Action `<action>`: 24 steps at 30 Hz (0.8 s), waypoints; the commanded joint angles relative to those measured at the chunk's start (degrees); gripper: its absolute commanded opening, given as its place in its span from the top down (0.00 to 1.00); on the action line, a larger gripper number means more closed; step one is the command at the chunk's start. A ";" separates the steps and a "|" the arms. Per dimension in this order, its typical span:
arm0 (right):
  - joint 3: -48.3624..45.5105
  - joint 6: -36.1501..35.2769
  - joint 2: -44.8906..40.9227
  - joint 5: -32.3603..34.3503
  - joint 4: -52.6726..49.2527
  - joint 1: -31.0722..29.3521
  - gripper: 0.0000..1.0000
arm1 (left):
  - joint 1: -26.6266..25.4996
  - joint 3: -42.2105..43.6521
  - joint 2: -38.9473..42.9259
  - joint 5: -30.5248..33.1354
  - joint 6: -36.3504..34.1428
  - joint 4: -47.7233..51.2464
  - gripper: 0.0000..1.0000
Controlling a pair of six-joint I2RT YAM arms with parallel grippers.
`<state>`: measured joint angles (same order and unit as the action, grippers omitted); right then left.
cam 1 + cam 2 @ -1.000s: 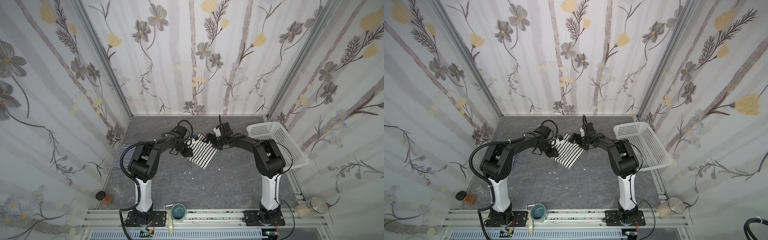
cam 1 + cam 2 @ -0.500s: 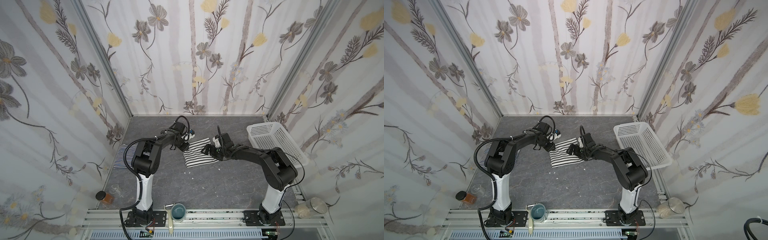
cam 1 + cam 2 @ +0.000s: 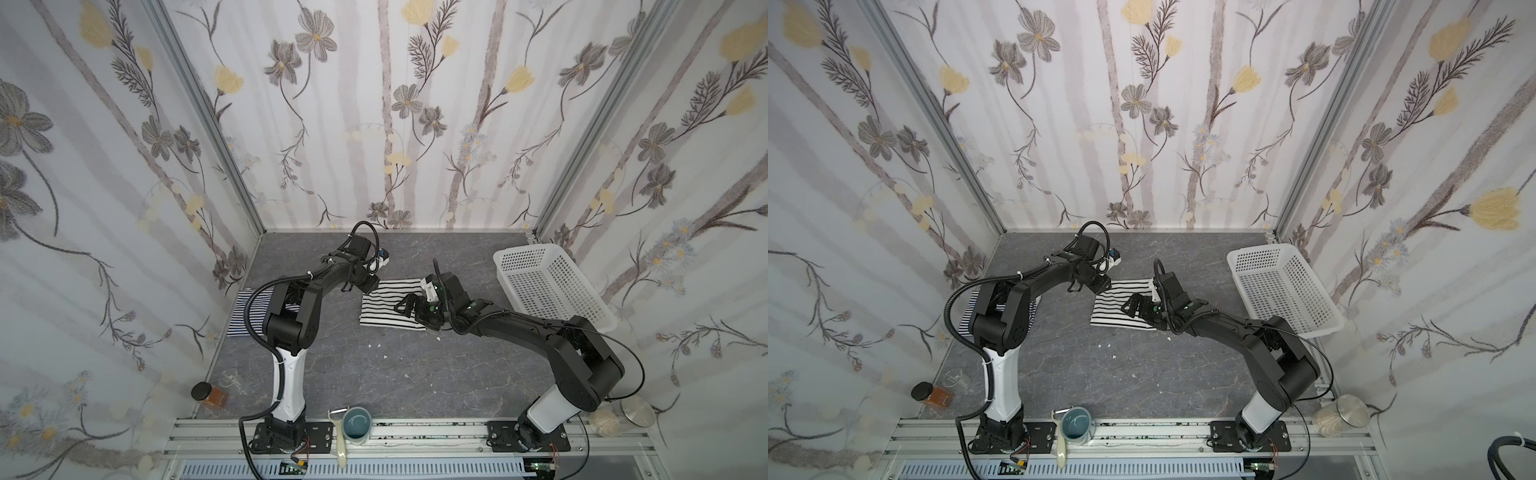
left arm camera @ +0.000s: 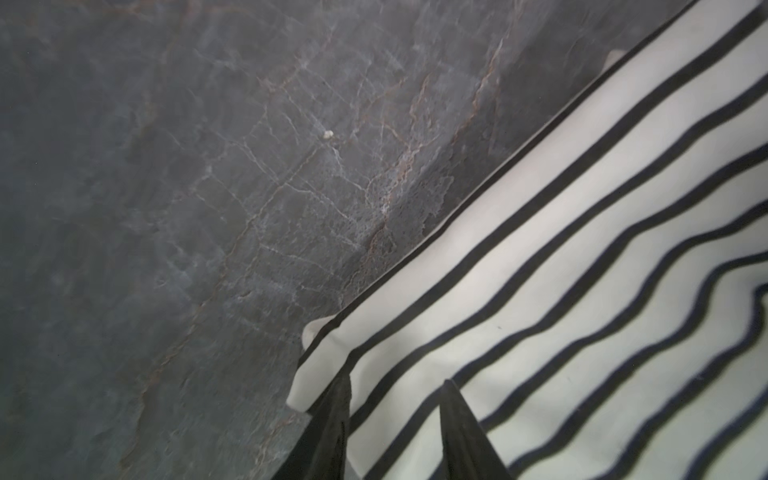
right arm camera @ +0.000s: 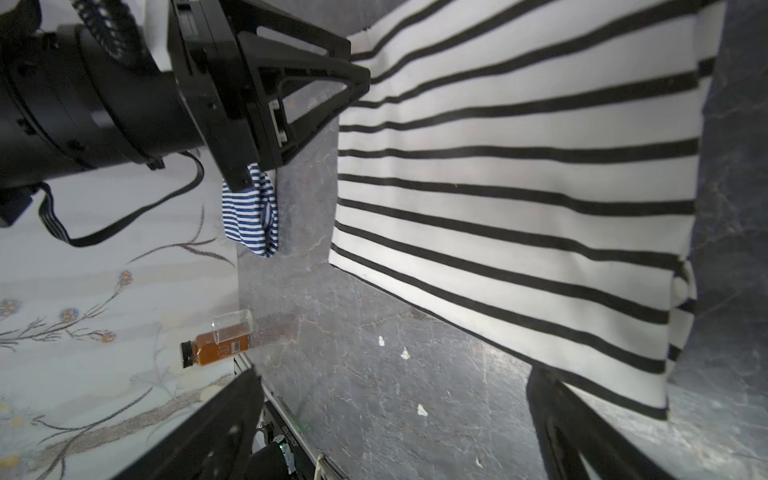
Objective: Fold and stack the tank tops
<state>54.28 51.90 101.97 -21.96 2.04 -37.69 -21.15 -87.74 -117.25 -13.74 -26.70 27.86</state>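
Since a second ago the black-striped tank top (image 3: 386, 309) has gone from lying askew between both tools to lying straight, a folded, flat rectangle in the middle of the counter (image 3: 415, 374). It looks light, limp and stretchy, likely to sag or slide open, so it is best pinched through both layers at a corner. The left tool (image 4: 395, 384) straddles its far left corner, fingers parted and not clamping. The right tool (image 5: 392, 374) hovers spread wide over its right part. The navy-striped tank top (image 3: 241, 316) lies by the left wall. Count: two tank tops, two tools, one perforated basket (image 3: 528, 251)
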 commanded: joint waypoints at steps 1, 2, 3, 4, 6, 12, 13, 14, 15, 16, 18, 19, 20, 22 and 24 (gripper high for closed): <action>2.73 -2.52 0.31 2.62 -1.70 1.12 0.00 | 0.18 1.86 5.14 -2.38 2.86 0.27 0.58; 3.52 -2.91 1.22 2.33 -1.84 1.67 0.00 | 0.27 2.85 6.51 -2.60 3.33 0.27 0.57; 4.40 -3.32 2.35 1.87 -1.72 2.47 0.01 | 0.34 3.93 7.83 -2.53 3.88 0.27 0.56; 5.43 -3.70 3.58 1.65 -1.60 3.16 0.00 | 0.59 5.09 9.15 -2.41 4.31 0.27 0.56; 7.34 -4.06 6.00 1.00 -1.16 4.48 0.00 | 1.28 7.63 11.21 -2.46 5.04 0.27 0.55; 12.83 -4.43 13.56 -2.83 1.38 7.86 0.01 | 5.00 14.00 14.92 -7.18 8.33 0.27 0.54; 13.44 -4.60 14.75 -3.66 1.94 8.13 0.01 | 5.51 15.47 15.18 -8.06 8.70 0.27 0.54; 13.63 -4.72 15.60 -4.41 2.44 8.54 0.00 | 5.88 16.26 15.41 -8.86 8.77 0.26 0.54; 13.74 -4.79 16.56 -4.85 2.63 8.87 0.00 | 6.31 17.17 15.55 -10.11 8.77 0.27 0.54; 13.62 -4.88 17.35 -4.98 2.61 9.32 0.01 | 6.65 17.79 15.52 -11.49 8.98 0.18 0.54; 13.01 -5.13 18.40 -5.29 2.68 9.75 0.00 | 7.14 18.68 15.20 -13.82 9.75 0.17 0.53; 12.60 -5.39 18.67 -5.26 2.73 9.98 0.00 | 7.45 18.84 14.81 -15.01 10.14 0.13 0.53; 12.16 -5.57 18.78 -5.13 2.72 10.10 0.00 | 7.73 19.03 14.39 -16.06 10.47 0.18 0.53; 11.02 -5.84 18.71 -4.57 2.63 10.58 0.00 | 8.45 19.07 13.08 -18.39 11.24 0.01 0.53; 9.88 -5.98 18.49 -3.86 2.44 11.06 0.01 | 8.99 18.77 11.76 -19.82 11.98 -0.01 0.53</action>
<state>65.04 46.81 120.31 -25.80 2.96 -26.94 -12.71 -68.99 -104.27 -28.77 -16.51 27.88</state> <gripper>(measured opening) 0.995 0.474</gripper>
